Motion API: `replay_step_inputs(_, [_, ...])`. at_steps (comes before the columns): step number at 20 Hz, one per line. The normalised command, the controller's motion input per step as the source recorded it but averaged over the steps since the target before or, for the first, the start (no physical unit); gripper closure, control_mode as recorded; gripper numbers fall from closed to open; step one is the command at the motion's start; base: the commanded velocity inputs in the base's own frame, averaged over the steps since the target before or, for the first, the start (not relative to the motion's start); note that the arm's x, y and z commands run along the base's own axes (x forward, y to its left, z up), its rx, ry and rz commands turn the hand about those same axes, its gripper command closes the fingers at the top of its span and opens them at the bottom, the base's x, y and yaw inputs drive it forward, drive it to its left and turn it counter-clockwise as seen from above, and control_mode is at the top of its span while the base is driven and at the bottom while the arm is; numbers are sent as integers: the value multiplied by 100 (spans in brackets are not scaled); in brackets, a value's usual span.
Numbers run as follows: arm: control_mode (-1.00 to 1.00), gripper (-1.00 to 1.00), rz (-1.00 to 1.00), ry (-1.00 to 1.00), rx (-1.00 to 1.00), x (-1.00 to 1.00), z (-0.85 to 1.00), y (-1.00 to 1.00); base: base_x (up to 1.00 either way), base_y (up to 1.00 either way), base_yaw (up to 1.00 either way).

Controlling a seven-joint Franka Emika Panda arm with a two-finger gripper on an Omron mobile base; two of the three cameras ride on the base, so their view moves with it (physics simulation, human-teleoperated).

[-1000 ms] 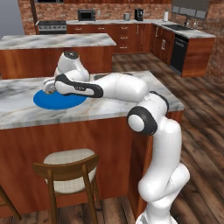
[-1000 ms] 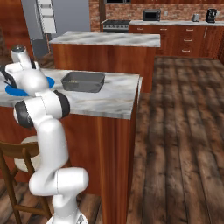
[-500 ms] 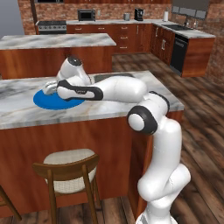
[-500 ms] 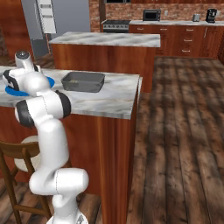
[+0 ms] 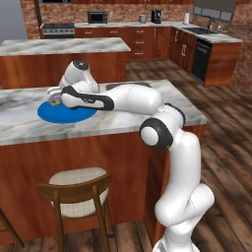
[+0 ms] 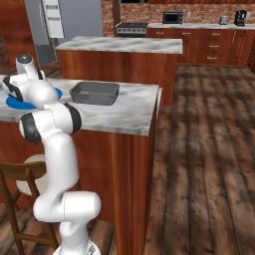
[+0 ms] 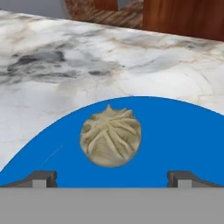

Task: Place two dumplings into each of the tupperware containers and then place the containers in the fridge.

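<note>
- The claw (image 7: 112,176) was spread wide and empty. Its two dark fingertips (image 7: 43,178) sat at the bottom edge of the hand view, one on each side of the dumpling and not touching it.
- The dumpling (image 7: 111,136) lay just below the centre of the hand view, on the blue plate (image 7: 183,140), upright with its pleated top showing.
- In the left base view the plate (image 5: 74,114) was at centre left on the marble counter (image 5: 29,130), with the hand bent low over its far left edge.
- Change over the last second was small. The wrist shifted only slightly above the plate, the jaws stayed fully apart, and the plate did not move.
- Judgement: this was the final line-up for a pick. No grasp had started and the dumpling was not lifted.
- The tupperware container (image 6: 94,93) sat upper left of centre in the right base view, on the same counter, close beside the plate (image 6: 12,103). I could not tell whether anything was inside it.
- The fridge (image 6: 36,30) stood in the upper left corner of the right base view, beyond the counters.
- Task progress looked early, with loading not visibly done and the fridge step still far off.
- Next the claw likely needed to drop a little further and then close. The dumpling was rounded and could roll or slip out if the jaws closed off-centre.
</note>
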Motion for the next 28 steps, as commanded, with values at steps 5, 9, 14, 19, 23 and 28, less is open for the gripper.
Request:
replay_step_inputs(5, [-100, -100, 0, 2, 0, 8, 0, 15, 0, 0, 0])
replay_step_inputs(9, [-100, -100, 0, 4, 0, 9, 0, 14, 0, 0, 0])
replay_step_inputs(14, [-100, -100, 0, 10, 0, 0, 0, 0, 0, 0, 0])
replay_step_inputs(19, [-100, -100, 0, 7, 0, 0, -4, 0, 0, 0, 0])
replay_step_inputs(23, [-100, -100, 0, 0, 0, 0, -18, 0, 0, 0, 0])
replay_step_inputs(28, [-100, -100, 0, -2, 0, 0, -9, 0, 0, 0, 0])
